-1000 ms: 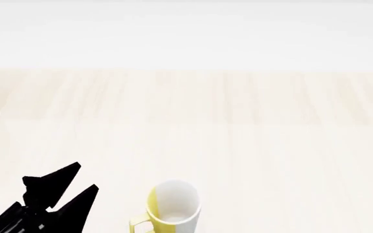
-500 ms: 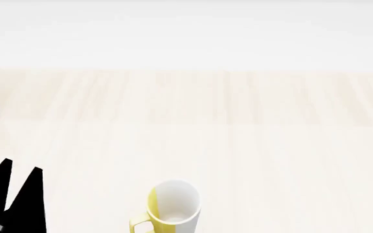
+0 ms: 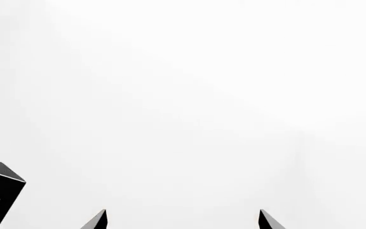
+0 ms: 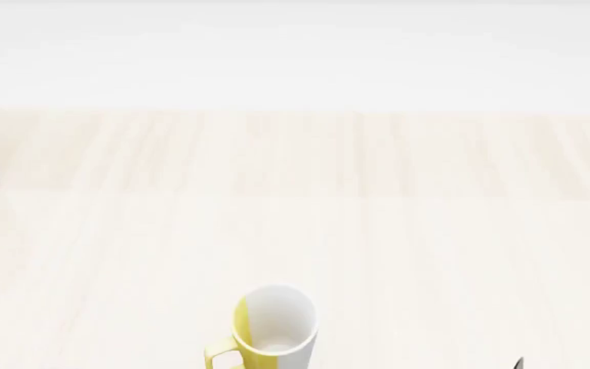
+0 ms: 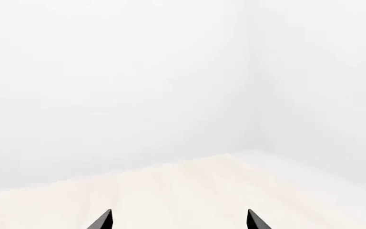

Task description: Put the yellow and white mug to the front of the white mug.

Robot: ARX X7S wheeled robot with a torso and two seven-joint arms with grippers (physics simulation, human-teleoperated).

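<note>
yellow and white mug (image 4: pixel 273 327) upright on wooden table (image 4: pixel 398 231).

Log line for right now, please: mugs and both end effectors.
yellow mug: upright on table, untouched | white mug: not in view | left end effector: open, empty | right end effector: open, empty

I see flat, very bright, even light w/ no clear source. The pale wood table (image 4: pixel 398 231) is near washed out and blends into the white wall (image 4: pixel 295 54). Shadows are faint, maybe none. Renders are sharp; no blur, glare or edge distortion.
</note>
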